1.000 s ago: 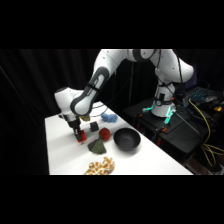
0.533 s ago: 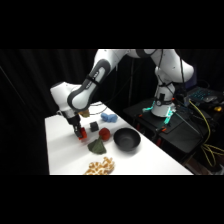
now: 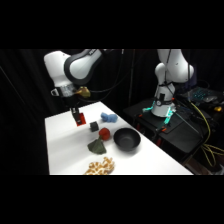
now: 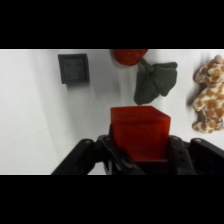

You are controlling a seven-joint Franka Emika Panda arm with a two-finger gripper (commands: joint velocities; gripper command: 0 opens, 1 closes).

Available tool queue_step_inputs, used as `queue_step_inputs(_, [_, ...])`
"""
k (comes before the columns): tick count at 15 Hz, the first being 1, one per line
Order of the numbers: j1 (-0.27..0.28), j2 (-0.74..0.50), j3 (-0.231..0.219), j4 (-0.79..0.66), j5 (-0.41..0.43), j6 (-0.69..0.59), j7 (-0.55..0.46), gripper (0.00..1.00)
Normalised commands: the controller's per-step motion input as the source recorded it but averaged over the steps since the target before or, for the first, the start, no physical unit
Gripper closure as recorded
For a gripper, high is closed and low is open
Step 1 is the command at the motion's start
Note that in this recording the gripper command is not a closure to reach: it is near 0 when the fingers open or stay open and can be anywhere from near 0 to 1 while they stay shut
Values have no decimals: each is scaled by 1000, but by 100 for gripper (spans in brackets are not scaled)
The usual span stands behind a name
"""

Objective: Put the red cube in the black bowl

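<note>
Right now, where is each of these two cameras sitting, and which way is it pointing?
Side view: stands beside the table, looking across and down on it; it shows the whole white arm, its base at upper right, with the red cube lifted above the left side of the table.
Wrist view: rides on the arm's wrist, looking down past the black fingers clamped on the red cube.
Shared: cube, dark grey cube, red ball, green object.

Dim dark surround, bright table (image 3: 65,145), soft blur throughout.
</note>
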Motion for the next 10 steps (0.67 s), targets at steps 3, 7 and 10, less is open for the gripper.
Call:
queue_step_inputs(3, [138, -743, 20, -812, 44, 58, -111, 100])
queue_step_inputs(7, [190, -703, 41, -799, 5, 168, -50, 100])
queue_step_inputs(10, [187, -582, 62, -696, -34, 220, 10, 100])
